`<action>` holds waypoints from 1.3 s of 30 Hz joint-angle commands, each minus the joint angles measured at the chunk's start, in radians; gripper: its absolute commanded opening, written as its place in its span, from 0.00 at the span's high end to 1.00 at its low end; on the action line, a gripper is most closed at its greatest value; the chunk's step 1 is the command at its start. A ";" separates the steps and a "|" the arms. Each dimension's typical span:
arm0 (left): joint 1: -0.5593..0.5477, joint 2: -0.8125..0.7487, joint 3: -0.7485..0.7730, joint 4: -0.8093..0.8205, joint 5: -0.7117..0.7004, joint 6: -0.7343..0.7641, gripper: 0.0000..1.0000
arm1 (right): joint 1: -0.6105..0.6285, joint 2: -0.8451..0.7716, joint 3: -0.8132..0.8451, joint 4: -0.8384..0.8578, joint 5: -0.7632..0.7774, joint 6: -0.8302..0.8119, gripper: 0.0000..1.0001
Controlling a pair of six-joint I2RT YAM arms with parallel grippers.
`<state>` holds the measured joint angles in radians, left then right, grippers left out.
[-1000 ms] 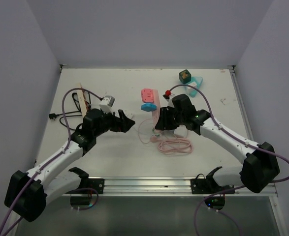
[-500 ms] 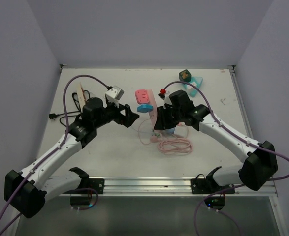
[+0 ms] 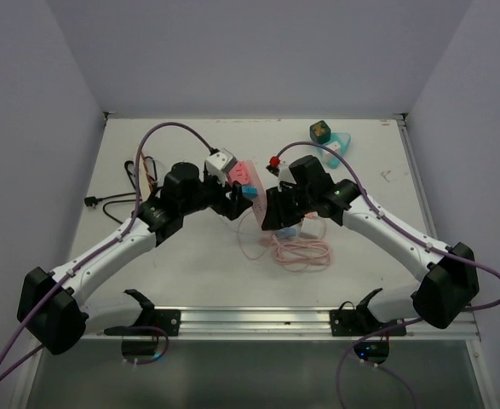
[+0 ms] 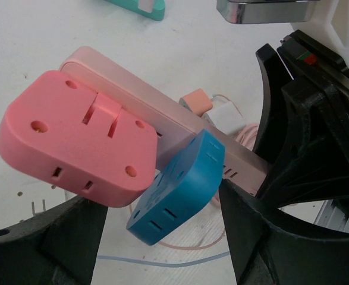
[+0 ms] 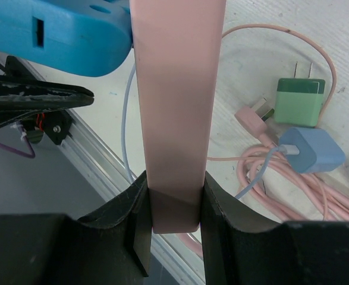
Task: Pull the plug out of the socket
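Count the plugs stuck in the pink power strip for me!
2. A pink plug sits at the end of the power strip, and a blue plug sits right next to it. More may be hidden further along the strip.

Matt plastic on the coral plug and blue plug, smooth satin plastic on the socket strip.

White table bears coiled pink cable, blue charger, perhaps a teal case.
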<state>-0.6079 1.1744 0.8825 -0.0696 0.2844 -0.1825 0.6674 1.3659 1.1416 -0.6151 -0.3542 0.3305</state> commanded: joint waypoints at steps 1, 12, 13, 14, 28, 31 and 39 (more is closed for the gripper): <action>-0.026 0.004 0.044 0.039 0.024 0.025 0.24 | 0.006 -0.005 0.061 0.045 -0.054 -0.002 1.00; -0.087 -0.045 -0.043 0.037 0.022 0.014 0.79 | 0.005 0.038 0.069 0.041 -0.039 0.036 1.00; -0.090 -0.050 -0.046 0.039 0.021 0.017 0.81 | 0.004 0.042 0.067 0.041 -0.034 0.036 1.00; -0.093 -0.059 -0.048 0.042 0.018 0.023 0.87 | 0.004 0.048 0.069 0.040 -0.023 0.035 1.00; -0.096 -0.123 0.004 -0.010 -0.008 0.060 1.00 | -0.018 0.168 0.035 -0.037 0.195 0.034 1.00; -0.095 -0.156 0.007 -0.025 -0.040 0.063 1.00 | -0.058 0.185 0.001 -0.020 0.176 0.047 1.00; -0.095 -0.194 0.072 -0.114 -0.079 0.052 1.00 | -0.144 0.216 -0.029 -0.009 0.179 0.036 1.00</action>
<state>-0.6865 1.0676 0.8494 -0.2565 0.1555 -0.0975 0.6052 1.5288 1.1439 -0.5873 -0.3672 0.3511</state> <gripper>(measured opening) 0.241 0.349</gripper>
